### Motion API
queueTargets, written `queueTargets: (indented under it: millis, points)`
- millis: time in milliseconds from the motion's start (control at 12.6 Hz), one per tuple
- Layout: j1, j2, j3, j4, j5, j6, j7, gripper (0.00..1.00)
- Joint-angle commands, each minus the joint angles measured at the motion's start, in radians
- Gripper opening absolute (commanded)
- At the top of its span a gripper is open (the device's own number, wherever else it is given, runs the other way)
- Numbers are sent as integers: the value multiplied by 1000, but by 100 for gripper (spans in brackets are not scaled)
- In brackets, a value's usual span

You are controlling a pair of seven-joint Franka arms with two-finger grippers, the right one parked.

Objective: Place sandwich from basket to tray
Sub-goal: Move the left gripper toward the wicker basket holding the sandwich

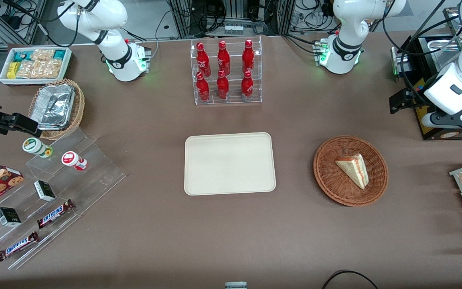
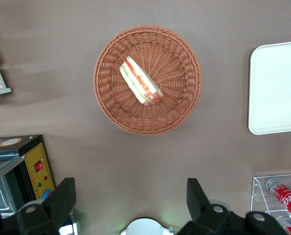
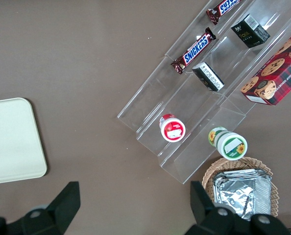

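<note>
The sandwich lies inside the basket, flat on the weave near the middle, cut edge with its red and green layers showing in the wrist view. The tray sits bare on the counter, well apart from the basket, toward the parked arm's end.

The claw hangs high above the counter, farther from the front camera than the basket, fingers spread wide and holding nothing. In the wrist view the sandwich sits ahead of the fingertips, not between them.

Governing relation: the wedge's long axis runs diagonal to the line joining the two fingers. Judgement: the claw needs to advance over the basket, turn so the fingers straddle the short width, then descend. Rim contact is the risk if the descent is off-centre.
</note>
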Motion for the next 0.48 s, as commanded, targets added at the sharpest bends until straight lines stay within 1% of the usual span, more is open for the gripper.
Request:
queueTargets:
  millis: [0, 238, 397]
  points:
    - [10, -2, -1, 7, -32, 9, -7, 100]
    - [7, 10, -3, -10, -26, 12, -3, 100]
    - [2, 30, -4, -37, -21, 51, 4, 100]
